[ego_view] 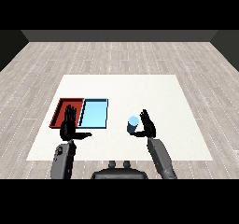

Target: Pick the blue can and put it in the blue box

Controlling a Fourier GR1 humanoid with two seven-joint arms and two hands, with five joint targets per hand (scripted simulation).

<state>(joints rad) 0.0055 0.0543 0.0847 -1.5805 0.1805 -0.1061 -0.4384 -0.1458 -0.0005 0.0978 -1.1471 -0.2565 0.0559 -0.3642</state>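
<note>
blue can (133, 123) stands upright on the white table (140, 90), long axis vertical, top toward us, right of the light blue tray (94, 113), the right hand (148, 125) beside it, fingers spread, seemingly not quite closed round it, while the left hand (69, 126) hangs flat and wide over the red tray (62, 108).
</note>
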